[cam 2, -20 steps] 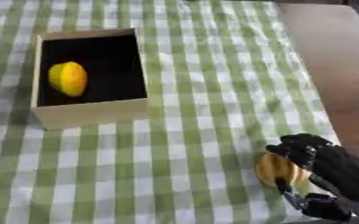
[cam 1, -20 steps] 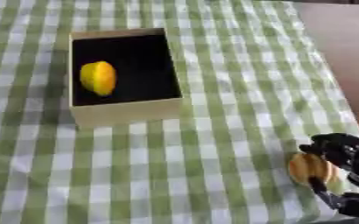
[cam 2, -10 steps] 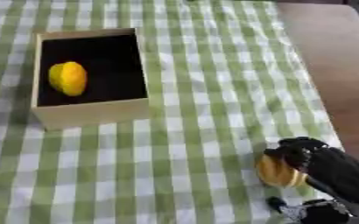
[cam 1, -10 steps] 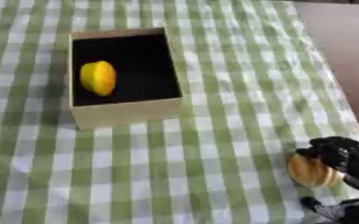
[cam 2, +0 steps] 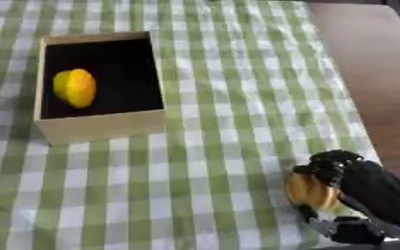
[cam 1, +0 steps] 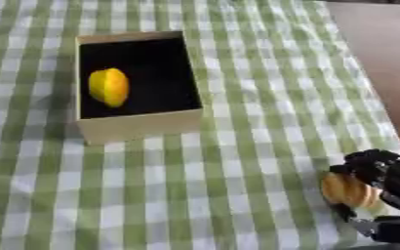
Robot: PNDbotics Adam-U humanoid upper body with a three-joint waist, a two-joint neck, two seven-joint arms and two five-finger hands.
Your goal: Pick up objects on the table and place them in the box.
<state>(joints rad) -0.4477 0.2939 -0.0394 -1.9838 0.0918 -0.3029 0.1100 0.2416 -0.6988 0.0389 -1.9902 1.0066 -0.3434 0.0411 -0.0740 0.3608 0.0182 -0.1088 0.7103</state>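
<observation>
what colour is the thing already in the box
Yellow: the fruit in the box, clearest in the left eye view.

right hand (cam 1: 390, 176) curled round tan object (cam 1: 349, 190), yellow fruit (cam 1: 109, 87) in box (cam 1: 140, 127)

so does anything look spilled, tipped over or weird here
Nothing stands out. The box sits upright on the checked tablecloth with a yellow fruit inside it. At the lower right, the right hand has its fingers curled round an orange-brown rounded object. Nothing looks spilled or damaged.

Bare checked cloth (cam 1: 237, 166) between box (cam 1: 139, 128) and right hand (cam 2: 366, 188).
</observation>
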